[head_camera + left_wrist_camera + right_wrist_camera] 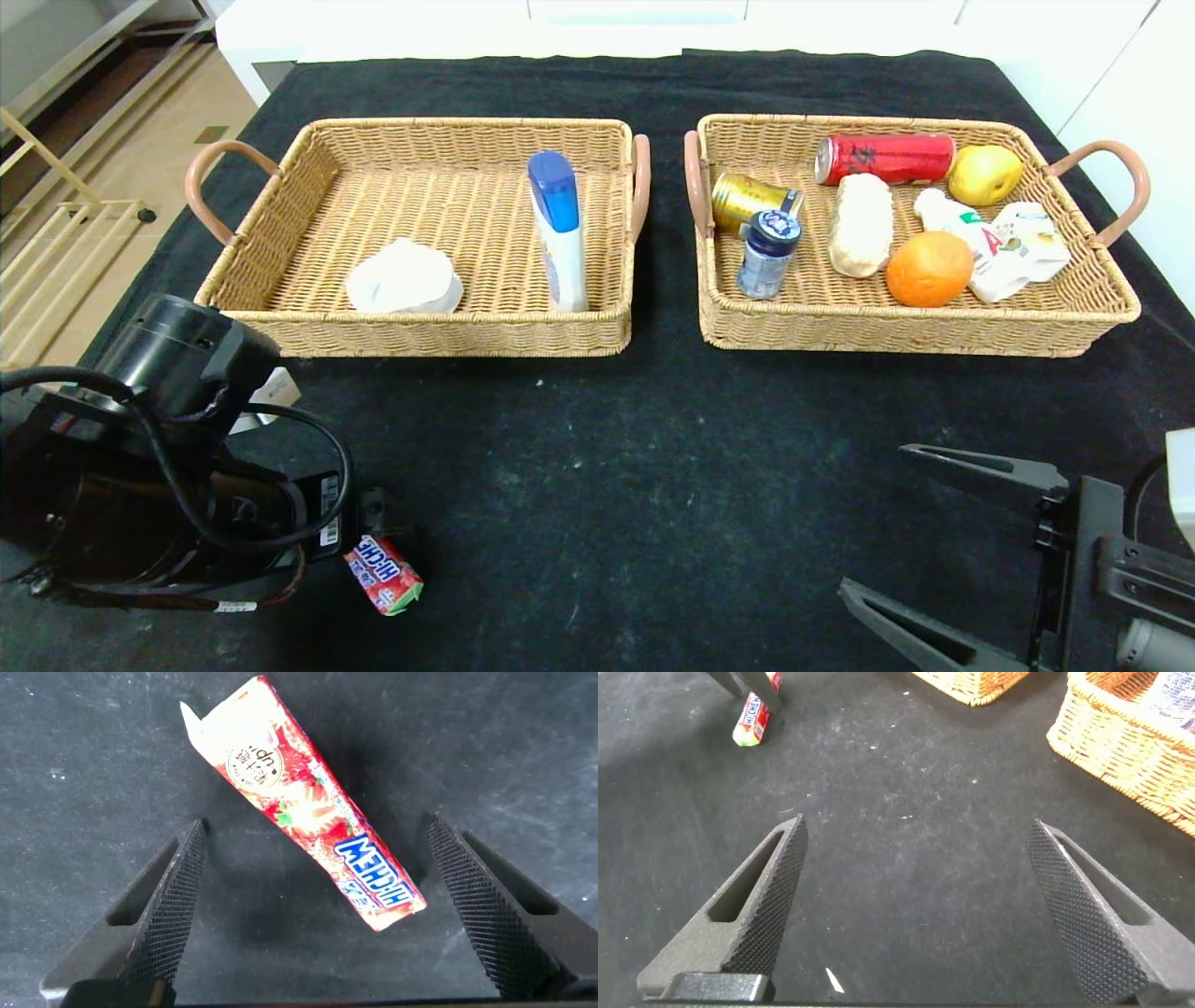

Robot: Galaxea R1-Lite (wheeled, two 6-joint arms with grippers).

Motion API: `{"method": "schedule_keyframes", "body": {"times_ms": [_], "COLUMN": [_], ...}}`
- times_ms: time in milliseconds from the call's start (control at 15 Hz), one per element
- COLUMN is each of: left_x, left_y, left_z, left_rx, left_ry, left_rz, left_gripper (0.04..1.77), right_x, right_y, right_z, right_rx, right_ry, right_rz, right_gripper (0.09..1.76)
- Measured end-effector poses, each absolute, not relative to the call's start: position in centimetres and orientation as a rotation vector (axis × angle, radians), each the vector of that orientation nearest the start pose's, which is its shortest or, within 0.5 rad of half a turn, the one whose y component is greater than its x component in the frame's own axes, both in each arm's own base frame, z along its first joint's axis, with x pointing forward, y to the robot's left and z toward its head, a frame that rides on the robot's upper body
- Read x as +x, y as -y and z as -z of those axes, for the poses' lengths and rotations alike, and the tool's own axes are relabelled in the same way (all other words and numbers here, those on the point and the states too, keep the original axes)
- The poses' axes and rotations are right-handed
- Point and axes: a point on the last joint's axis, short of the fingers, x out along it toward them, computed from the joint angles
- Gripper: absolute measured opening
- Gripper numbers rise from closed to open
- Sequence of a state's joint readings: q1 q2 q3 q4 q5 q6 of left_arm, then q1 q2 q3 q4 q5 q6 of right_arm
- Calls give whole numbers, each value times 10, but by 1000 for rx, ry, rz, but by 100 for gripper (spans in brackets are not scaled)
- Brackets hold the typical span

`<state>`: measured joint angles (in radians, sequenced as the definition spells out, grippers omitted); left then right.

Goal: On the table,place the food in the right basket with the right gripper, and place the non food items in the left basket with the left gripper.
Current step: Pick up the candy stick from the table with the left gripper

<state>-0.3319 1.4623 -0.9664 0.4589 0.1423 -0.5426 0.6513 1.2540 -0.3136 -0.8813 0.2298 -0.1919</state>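
The candy stick [313,803] lies flat on the black table [635,485], near my left front corner and well apart from both baskets. It is a long, slim bar in glossy red wrapper with strawberry print and a blue-lettered end. My left claw [313,910] hangs directly over it with its jaws spread wide, one ribbed finger on each side, neither touching. The bar lies slantwise between them, so I judge a small turn would help the pads meet its long sides squarely.

Candy is food, though, and food belongs to my right claw [910,915], which waits wide and empty low over the table at my right front, holding nothing. So the arm poised over the bar looks like the wrong one by the task's rule.

The right basket [1102,308], woven wicker with bent handles, already carries a red can [887,157], a gold can [752,198], a small blue-capped bottle [767,254], a pale bread roll [861,238], an orange [929,269], a yellow pear-like fruit [985,174] and a crumpled white packet [1013,247]. The left basket [280,322] holds a tall white bottle with a blue cap [560,233] standing upright and a soft white lump [403,277], perhaps tissue. The tablecloth is matte, dusty and faintly speckled.
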Motion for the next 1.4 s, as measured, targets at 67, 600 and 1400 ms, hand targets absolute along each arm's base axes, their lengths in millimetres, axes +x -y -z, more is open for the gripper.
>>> {"method": "schedule_keyframes", "body": {"times_ms": [67, 600, 1400], "left_x": [206, 212, 213], "left_y": [68, 71, 74], "left_z": [-196, -190, -187], "left_rx": [-275, -268, -260], "left_ry": [-950, -950, -969], "left_rz": [-83, -82, -77], "left_gripper": [172, 77, 33], "right_x": [134, 134, 134], "right_y": [-108, -109, -109], "right_z": [-182, -182, -181], "right_rx": [-192, -192, -193], "right_ry": [25, 24, 17], "right_rz": [-884, -886, -887], "right_gripper": [171, 171, 171]}}
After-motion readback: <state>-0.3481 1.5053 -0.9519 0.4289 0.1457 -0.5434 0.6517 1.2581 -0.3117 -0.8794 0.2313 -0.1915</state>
